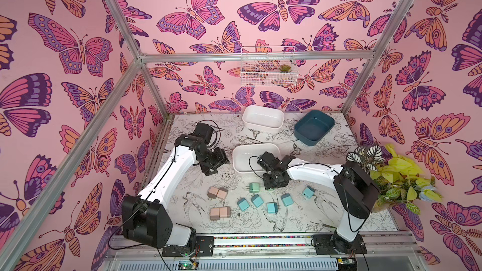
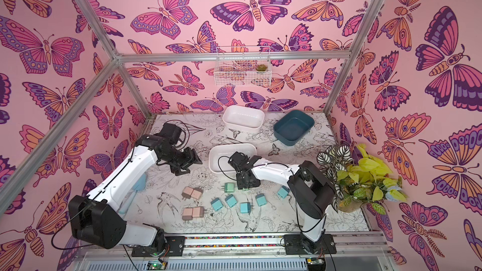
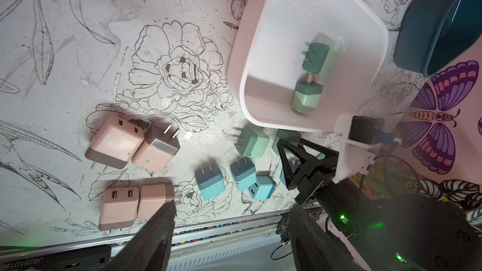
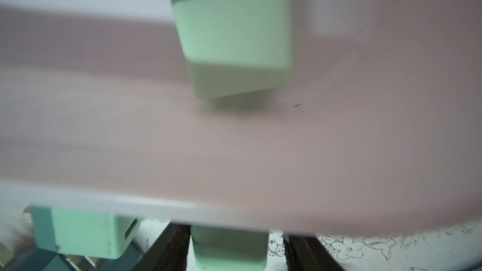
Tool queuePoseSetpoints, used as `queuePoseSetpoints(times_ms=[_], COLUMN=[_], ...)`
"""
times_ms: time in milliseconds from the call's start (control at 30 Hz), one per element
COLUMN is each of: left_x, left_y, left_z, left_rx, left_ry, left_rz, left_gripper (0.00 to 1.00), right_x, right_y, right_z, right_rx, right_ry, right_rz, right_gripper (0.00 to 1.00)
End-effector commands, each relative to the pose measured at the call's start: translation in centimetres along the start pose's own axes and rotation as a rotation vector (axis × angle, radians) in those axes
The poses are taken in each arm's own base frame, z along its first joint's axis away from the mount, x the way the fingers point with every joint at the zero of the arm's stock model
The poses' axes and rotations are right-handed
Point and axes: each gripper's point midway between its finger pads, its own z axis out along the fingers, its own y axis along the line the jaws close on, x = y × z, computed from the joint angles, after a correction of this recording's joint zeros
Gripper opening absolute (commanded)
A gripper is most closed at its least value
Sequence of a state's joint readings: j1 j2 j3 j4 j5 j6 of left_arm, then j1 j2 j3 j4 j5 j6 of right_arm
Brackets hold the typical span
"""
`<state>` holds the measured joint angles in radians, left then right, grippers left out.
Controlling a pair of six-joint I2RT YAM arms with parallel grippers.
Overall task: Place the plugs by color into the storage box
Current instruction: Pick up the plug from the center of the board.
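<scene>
Walls [image 1: 234, 35] are pink, covered in big magenta, purple and orange butterflies. Tabletop [image 1: 326, 217] is white with black line-drawn flowers and birds. Then you've got pale pink plugs [image 1: 217, 193], mint green plugs [image 1: 253, 187] and teal-blue plugs [image 1: 257, 201], plus two white bins [image 1: 260, 124] and one dark teal bin [image 1: 307, 136].

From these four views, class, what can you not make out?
Both top views: floor of the near white plastic tub, partly behind the right arm.
Right wrist view: blurred; whether the jaws touch the mint green plastic plug, cut by the edge.
Top views: contents of the white wire basket, too small.
</scene>
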<state>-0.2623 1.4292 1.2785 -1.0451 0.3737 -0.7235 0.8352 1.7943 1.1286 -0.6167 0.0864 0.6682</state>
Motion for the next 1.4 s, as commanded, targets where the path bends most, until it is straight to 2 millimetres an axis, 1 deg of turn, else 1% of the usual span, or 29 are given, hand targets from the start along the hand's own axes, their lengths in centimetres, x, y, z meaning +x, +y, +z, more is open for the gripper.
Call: queuePoseSetpoints(times_ms=[0, 167, 233, 367, 433, 533, 667, 833, 900, 967, 1133, 1233, 1367], left_x=[0.2, -0.1, -0.1, -0.1, -0.1, -0.3, -0.3, -0.2, -0.2, -0.2, -0.2, -0.2, -0.2], left_y=[0.1, -0.3, -0.4, -0.4, -0.4, -0.6, -0.7, -0.6, -0.5, -0.5, -0.5, -0.4, -0.5], left_z=[0.4, 0.5, 0.6, 0.7, 0.7, 0.7, 0.8, 0.7, 0.8, 0.8, 0.9, 1.1, 1.2], left_rx=[-0.017, -0.014, -0.014, -0.015, -0.016, -0.014, -0.013, -0.014, -0.015, -0.017, -0.018, -0.019, -0.018], left_ry=[0.022, 0.025, 0.027, 0.031, 0.032, 0.033, 0.035, 0.032, 0.034, 0.036, 0.037, 0.039, 0.041], left_rz=[-0.006, -0.001, 0.001, 0.000, -0.002, 0.000, 0.003, 0.004, 0.002, 0.000, -0.002, -0.005, -0.005], left_gripper=[0.71, 0.71, 0.71, 0.71, 0.71, 0.71, 0.71, 0.71, 0.71, 0.71, 0.71, 0.71, 0.71], right_x=[0.3, 1.2, 1.5, 1.7, 1.6, 1.3, 0.5, 0.0, 0.2, 0.4, 1.6, 2.0, 2.2], right_y=[-0.6, -0.7, -0.4, -0.5, -0.7, -0.8, -0.6, -0.8, -0.9, -1.0, -1.6, -1.8, -1.6], right_z=[-0.2, 0.2, 0.2, -0.2, -0.5, -0.8, -0.6, -0.1, 0.1, 0.3, 0.8, 0.8, 0.6], right_rx=[0.006, -0.012, -0.038, -0.046, -0.040, -0.028, -0.006, 0.022, 0.025, 0.024, 0.023, 0.019, 0.001], right_ry=[0.010, 0.029, 0.031, 0.025, 0.017, 0.009, 0.004, 0.013, 0.020, 0.028, 0.045, 0.046, 0.042], right_rz=[-0.036, -0.039, -0.044, -0.052, -0.062, -0.080, -0.101, -0.126, -0.132, -0.132, -0.107, -0.096, -0.096], right_gripper=[0.52, 0.50, 0.50, 0.45, 0.45, 0.47, 0.55, 0.56, 0.55, 0.51, 0.47, 0.44, 0.42])
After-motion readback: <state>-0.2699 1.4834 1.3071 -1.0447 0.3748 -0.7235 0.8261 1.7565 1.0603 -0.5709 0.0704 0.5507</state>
